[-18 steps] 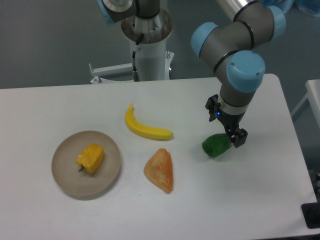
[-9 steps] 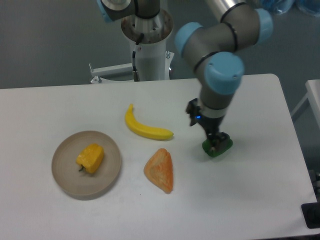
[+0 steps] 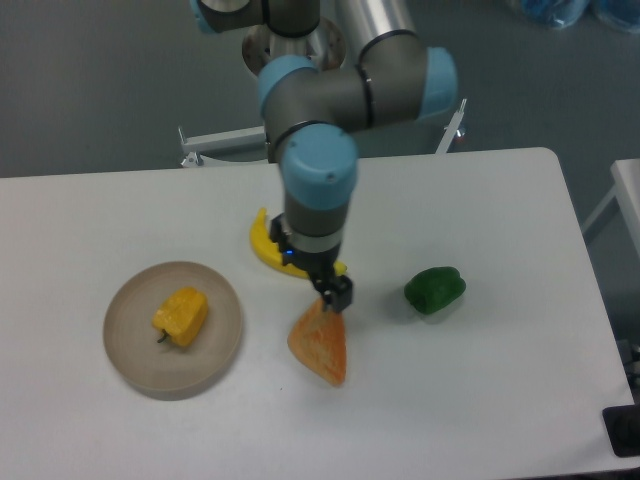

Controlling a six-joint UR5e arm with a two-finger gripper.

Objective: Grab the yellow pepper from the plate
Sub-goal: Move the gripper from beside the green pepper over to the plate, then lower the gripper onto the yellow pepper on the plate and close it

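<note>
The yellow pepper (image 3: pixel 181 315) lies on its side on the round beige plate (image 3: pixel 135 370) at the table's front left, nothing touching it. My gripper (image 3: pixel 308 265) hangs to the right of the plate, over the banana and the top of the orange wedge. Its jaws look open with nothing between them. One dark finger (image 3: pixel 338 292) shows just above the wedge's tip. About a plate's width of table separates the gripper from the pepper.
A yellow banana (image 3: pixel 262 242) lies partly hidden under the arm. An orange triangular wedge (image 3: pixel 321 345) sits just in front of the gripper. A green pepper (image 3: pixel 434 289) rests on the table to the right. The robot base (image 3: pixel 296 60) stands behind the table.
The arm has swung left, away from the green pepper, which stays on the table. The gripper now hangs over the banana and wedge, closer to the plate.
</note>
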